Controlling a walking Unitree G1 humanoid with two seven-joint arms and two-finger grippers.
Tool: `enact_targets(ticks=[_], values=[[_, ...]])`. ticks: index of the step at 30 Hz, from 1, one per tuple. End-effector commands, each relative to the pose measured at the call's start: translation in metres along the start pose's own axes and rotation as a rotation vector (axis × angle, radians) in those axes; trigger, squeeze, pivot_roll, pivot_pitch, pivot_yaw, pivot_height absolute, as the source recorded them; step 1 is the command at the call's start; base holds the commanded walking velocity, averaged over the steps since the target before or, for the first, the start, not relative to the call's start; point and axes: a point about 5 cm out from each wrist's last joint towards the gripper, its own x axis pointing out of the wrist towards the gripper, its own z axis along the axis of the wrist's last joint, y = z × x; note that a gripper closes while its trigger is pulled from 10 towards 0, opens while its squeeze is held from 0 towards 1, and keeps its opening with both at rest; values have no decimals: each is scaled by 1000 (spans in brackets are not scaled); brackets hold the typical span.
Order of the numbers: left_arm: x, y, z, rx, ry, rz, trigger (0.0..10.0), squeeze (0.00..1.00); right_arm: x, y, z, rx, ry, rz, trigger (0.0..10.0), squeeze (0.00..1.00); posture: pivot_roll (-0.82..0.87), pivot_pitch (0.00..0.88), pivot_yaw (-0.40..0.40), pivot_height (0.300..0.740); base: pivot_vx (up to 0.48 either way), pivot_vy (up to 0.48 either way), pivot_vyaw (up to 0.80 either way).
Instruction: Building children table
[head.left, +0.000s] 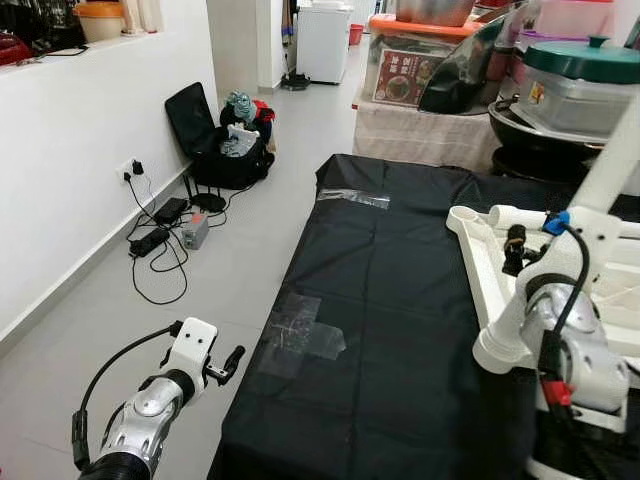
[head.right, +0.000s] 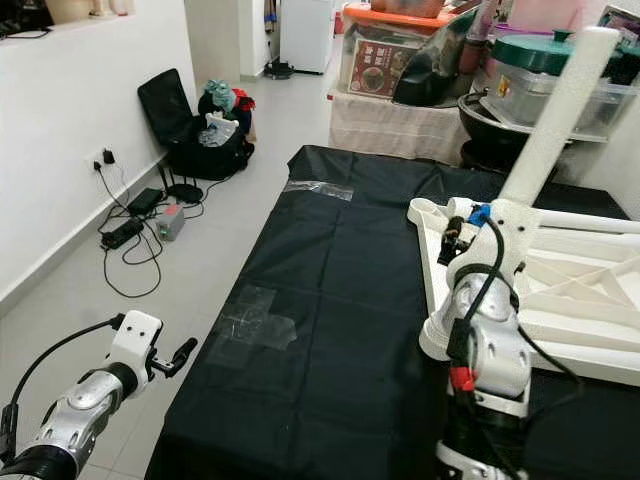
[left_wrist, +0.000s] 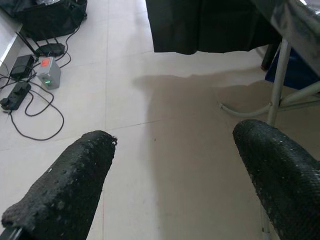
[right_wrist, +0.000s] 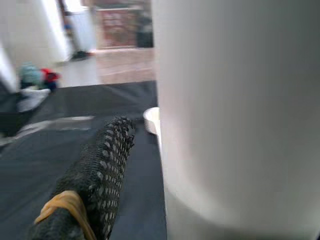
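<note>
Upturned white plastic children's table top (head.right: 560, 290) lies on the black-covered table (head.right: 340, 300). Right gripper (head.right: 455, 240) clasps its upright white tubular leg (head.right: 555, 110) (corner socket). Left gripper (head.left: 228, 365) spread wide, empty, beside the table.

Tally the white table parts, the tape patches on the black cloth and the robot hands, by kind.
White table parts: 3, tabletop and two table legs
Clear tape patches: 2
Robot hands: 2, left hand and right hand
Total: 7
</note>
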Motion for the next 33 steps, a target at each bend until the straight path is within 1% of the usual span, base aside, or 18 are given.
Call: enact_targets(ticks=[1,3,4,5,6,9,11,13,14,16,19,22,23,27,29,30,31,33], values=[[0,2,-1,8,9,-3,10000,0,1,16,6,12,-28,120,10000,0,32,0,-60,740,0,0,0],[0,2,-1,8,9,-3,10000,0,1,18,7,7,-32,145,10000,0,32,0,-60,740,0,0,0],[0,1,-1,7,7,-5,10000,0,0,20,5,0,-28,166,6549,0,31,0,-60,740,0,0,0],[0,0,-1,6,7,-7,10000,0,-1,21,4,-5,-23,180,6549,0,31,0,-60,740,0,0,0],[1,-1,0,4,4,-9,10000,0,-2,21,2,-18,-18,188,431,0,30,0,-59,740,0,0,0],[1,-2,1,1,-5,-16,10000,0,-2,16,-3,-41,-1,171,0,0,34,0,-58,740,0,0,0],[1,-2,3,-1,-14,-20,10000,0,-1,9,-5,-62,6,110,0,0,34,0,-58,740,0,0,0],[0,1,9,-9,-44,-12,10000,0,1,-27,-13,-80,37,-243,0,0,33,0,-61,740,0,0,0],[0,1,9,-9,-44,-12,10000,0,1,-27,-13,-80,37,-243,0,0,33,0,-61,740,0,0,0],[-1,3,18,-30,-86,11,10000,0,-7,-44,-20,-69,61,-456,0,0,33,0,-63,740,0,0,0],[-5,1,23,-57,-119,25,10000,0,-15,-42,-24,-63,73,-500,0,0,30,0,-55,740,0,0,0],[-20,-9,28,-90,-168,44,10000,0,-29,-31,-31,-47,107,-504,275,0,32,0,-54,740,0,0,0],[-29,-13,29,-65,-179,55,10000,0,-33,-26,-34,-37,132,-479,10000,0,33,0,-61,740,0,0,0],[-38,-17,30,-38,-191,68,10000,0,-34,-21,-36,-25,141,-447,10000,0,39,0,-65,740,0,0,0],[-58,-20,51,55,-251,123,10000,0,-34,-14,-31,-36,108,-381,10000,0,80,0,-77,740,0,0,0],[-58,-20,51,55,-251,123,10000,0,-34,-14,-31,-36,108,-381,10000,0,80,0,-77,740,0,0,0],[-69,-24,61,80,-278,141,10000,0,-31,-11,-27,-49,88,-339,10000,0,99,0,-84,740,0,0,0],[-69,-24,61,80,-278,141,10000,0,-31,-11,-27,-49,88,-339,10000,0,99,0,-84,740,0,0,0]])
